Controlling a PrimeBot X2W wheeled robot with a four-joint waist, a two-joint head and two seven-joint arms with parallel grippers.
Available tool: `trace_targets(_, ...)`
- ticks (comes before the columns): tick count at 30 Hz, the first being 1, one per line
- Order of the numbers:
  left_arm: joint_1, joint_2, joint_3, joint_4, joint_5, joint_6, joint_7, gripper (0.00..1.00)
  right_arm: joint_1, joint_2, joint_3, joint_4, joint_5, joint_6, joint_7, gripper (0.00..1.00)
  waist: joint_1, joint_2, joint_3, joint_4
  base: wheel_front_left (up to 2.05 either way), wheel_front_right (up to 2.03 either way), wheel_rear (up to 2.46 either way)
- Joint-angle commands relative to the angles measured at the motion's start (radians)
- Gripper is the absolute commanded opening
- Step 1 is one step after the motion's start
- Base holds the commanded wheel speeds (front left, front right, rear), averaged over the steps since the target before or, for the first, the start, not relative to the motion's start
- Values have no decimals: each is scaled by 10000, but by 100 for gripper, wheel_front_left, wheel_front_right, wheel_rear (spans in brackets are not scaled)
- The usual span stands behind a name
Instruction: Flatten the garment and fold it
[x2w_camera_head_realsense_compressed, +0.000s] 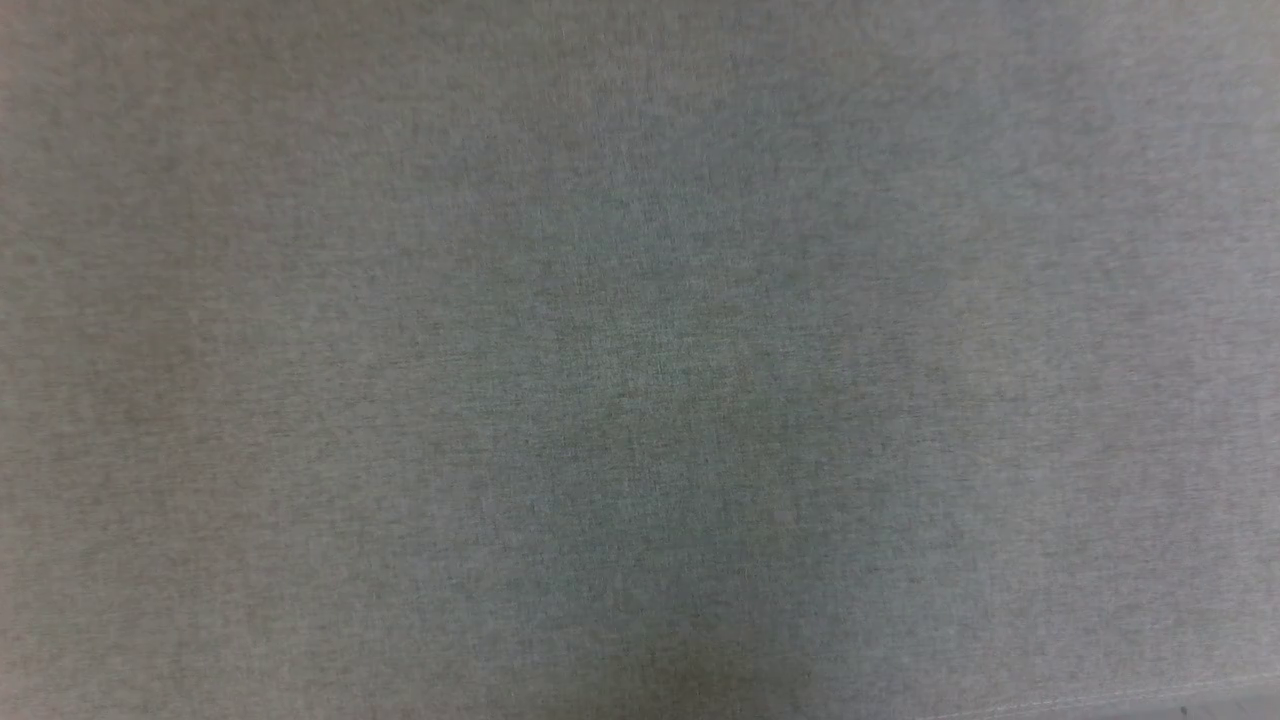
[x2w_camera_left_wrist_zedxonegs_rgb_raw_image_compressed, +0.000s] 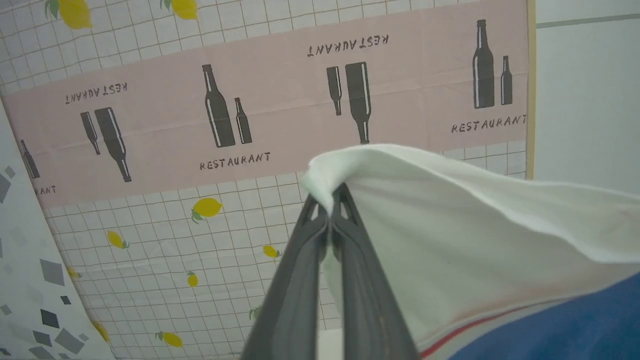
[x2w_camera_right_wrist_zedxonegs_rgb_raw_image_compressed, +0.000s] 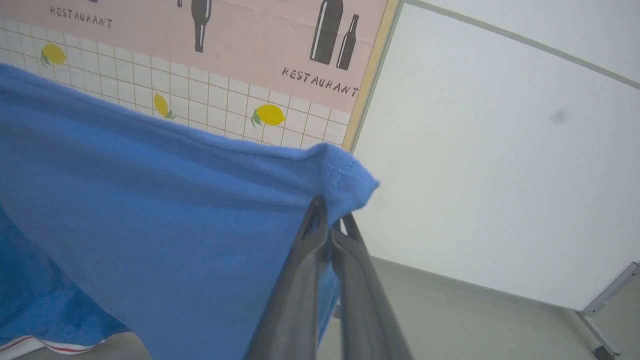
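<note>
left claw (x2w_camera_left_wrist_zedxonegs_rgb_raw_image_compressed: 330, 202): gripping the shirt (x2w_camera_left_wrist_zedxonegs_rgb_raw_image_compressed: 475, 235) by its white sleeve.
right claw (x2w_camera_right_wrist_zedxonegs_rgb_raw_image_compressed: 329, 220): pinching a blue hem corner.
tip: pulling both corners apart, level, before laying flat.

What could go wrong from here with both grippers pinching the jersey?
1. The left gripper pinches only the white sleeve edge of the garment; it may slip out.
2. The right gripper holds just a blue hem corner; same risk.
3. Sleeve and hem corner are uneven grips, so it may land skewed on the grey surface.
</note>
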Motion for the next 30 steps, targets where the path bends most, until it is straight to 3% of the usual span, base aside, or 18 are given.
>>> trace_targets(1, 88, -37, 61, 151, -153, -53, -114, 0, -159, 69, 111, 196, -44, -19, -142, 0, -3, 120, 483, -14, 0, 0, 0)
trace_targets(9, 1879, -75, 209, 691, -523, -398, -431, 0, 602, 381, 1288, 1082, 531, -19, -804, 0, -3, 120, -281, 134, 0, 0, 0)
trace_targets(16, 5473, -212, 661, -216, -1048, -548, -480, 0, 3081, 55, 2335, 1029, 1629, -19, -1417, 0, -3, 120, -1758, 552, 0, 0, 0)
trace_targets(20, 8071, -219, 1143, -1394, -1411, -295, -482, 0, 4982, -187, 2662, 552, 2312, -19, -1599, 0, -3, 120, -2622, 658, 0, 0, 0)
trace_targets(24, 10935, -144, 1561, -2929, -1726, 231, -483, 0, 7098, -499, 2718, -210, 2914, -19, -1625, 0, -3, 120, -3440, 718, 0, 0, 0)
trace_targets(30, 14615, 40, 2013, -5586, -2121, 1395, -334, 0, 9923, -818, 2158, -1548, 3262, -19, -1278, 0, -3, 120, -4353, 740, 0, 0, 0)
